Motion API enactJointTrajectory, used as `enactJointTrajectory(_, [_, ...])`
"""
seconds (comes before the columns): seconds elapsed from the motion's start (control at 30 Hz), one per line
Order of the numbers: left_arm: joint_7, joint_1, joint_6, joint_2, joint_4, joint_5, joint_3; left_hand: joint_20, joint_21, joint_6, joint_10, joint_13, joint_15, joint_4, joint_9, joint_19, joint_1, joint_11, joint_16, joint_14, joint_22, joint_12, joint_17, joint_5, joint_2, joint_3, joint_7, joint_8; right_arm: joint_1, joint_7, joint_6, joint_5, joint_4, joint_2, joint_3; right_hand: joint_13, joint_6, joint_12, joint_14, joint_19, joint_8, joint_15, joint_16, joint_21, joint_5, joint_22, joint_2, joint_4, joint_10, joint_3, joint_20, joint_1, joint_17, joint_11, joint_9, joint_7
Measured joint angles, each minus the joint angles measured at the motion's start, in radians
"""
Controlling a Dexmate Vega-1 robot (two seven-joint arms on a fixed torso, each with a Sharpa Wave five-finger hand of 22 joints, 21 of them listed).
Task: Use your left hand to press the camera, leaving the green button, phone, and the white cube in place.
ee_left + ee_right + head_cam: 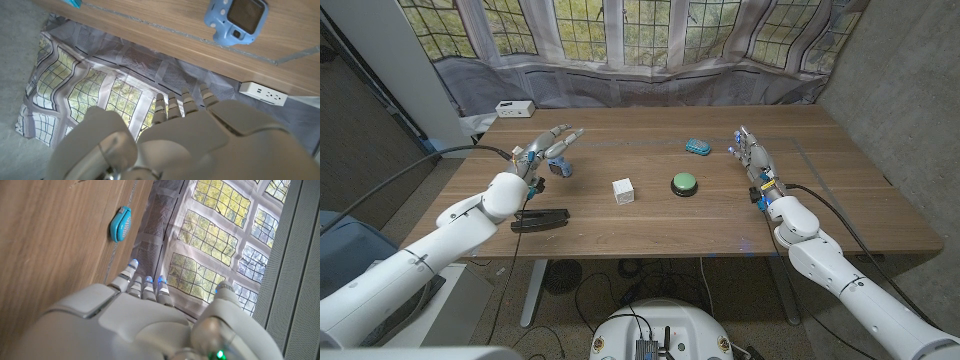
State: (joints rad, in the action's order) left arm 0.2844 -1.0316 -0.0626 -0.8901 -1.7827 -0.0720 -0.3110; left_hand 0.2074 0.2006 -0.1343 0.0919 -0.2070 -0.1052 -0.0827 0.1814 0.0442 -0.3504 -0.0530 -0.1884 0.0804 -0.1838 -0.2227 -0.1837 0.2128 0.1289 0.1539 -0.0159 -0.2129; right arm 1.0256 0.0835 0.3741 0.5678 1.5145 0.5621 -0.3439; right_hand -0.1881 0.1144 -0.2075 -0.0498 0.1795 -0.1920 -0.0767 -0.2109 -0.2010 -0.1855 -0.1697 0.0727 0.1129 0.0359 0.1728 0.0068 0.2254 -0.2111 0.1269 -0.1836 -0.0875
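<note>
The left hand [548, 146] hovers with fingers spread and holding nothing, above and just beside the small blue camera [559, 167] on the wooden table [650, 235]. The right hand [752, 155] stands with fingers extended, holding nothing. White cube [623, 190], green button [684, 183] and black stapler [540, 220] sit apart.

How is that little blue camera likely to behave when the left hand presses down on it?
The blue camera looks like a small, rounded plastic toy, so probably light and stiff. It lies on the smooth wooden table, so an off-centre press might make it slide or rock rather than stay put. The left hand is beside it with its fingers spread, so pressing straight down would likely be steadier.
</note>
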Motion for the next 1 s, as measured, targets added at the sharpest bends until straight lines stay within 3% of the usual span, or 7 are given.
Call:
enactJointTrajectory(0.53, [-0.085,0.013,0.179,0.096,0.084,-0.169,0.001,-0.006,0.011,-0.012,0.024,0.003,0.001,-0.004,0.0,-0.032,0.0,-0.011,-0.008,0.019,0.0,-0.008,0.0,0.0,0.0,-0.004,-0.013,0.0,0.002,-0.029,0.037,0.006,-0.009,0.001,0.008,0.0,0.018,-0.004,0.016,0.012,-0.005,0.005,-0.004,-0.007,0.0,0.0,0.0,0.003,0.014,0.003,-0.001,0.0,0.002,-0.007,0.0,0.004])
enactJointTrajectory(1.0, [-0.222,0.043,0.362,0.19,0.19,-0.34,-0.005,-0.011,0.022,-0.012,0.034,0.003,0.003,-0.004,0.0,-0.084,-0.005,-0.021,-0.008,0.029,0.003,-0.008,0.002,0.0,0.005,-0.004,-0.013,0.006,0.012,-0.039,0.053,0.003,-0.003,0.01,0.014,0.0,0.025,-0.004,0.025,0.018,-0.005,0.004,-0.004,-0.007,0.0,0.0,0.0,0.003,0.034,0.003,0.0,0.0,0.002,-0.005,0.0,0.011])
